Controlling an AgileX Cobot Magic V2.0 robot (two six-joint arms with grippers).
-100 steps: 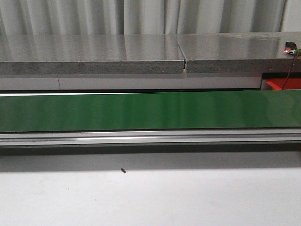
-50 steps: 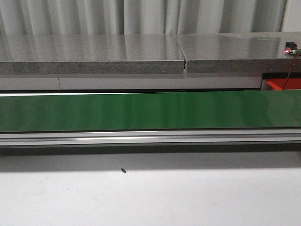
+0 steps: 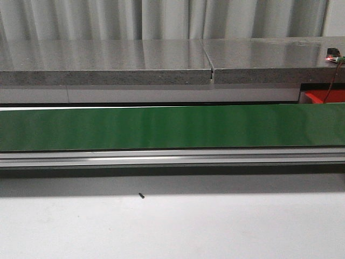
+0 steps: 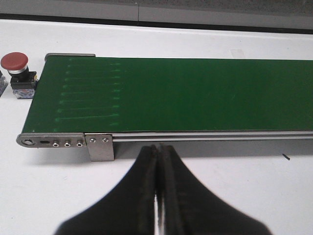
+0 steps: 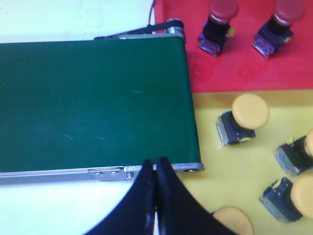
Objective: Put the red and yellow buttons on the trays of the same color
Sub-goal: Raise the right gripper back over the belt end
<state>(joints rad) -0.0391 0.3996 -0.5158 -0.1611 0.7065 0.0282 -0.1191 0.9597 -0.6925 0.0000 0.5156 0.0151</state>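
Note:
In the left wrist view a red button (image 4: 14, 66) on a black base stands on the white table just off the end of the green conveyor belt (image 4: 186, 93). My left gripper (image 4: 159, 149) is shut and empty, short of the belt's rail. In the right wrist view two red buttons (image 5: 218, 24) (image 5: 280, 25) sit on the red tray (image 5: 254, 68). Several yellow buttons (image 5: 243, 120) (image 5: 293, 193) lie on the yellow tray (image 5: 230, 161). My right gripper (image 5: 155, 164) is shut and empty at the belt's other end, beside the yellow tray.
The front view shows the green belt (image 3: 172, 127) with its aluminium rail (image 3: 172, 158), a grey stone counter (image 3: 108, 62) behind, a small black speck (image 3: 141, 196) on the white table and a corner of the red tray (image 3: 326, 96).

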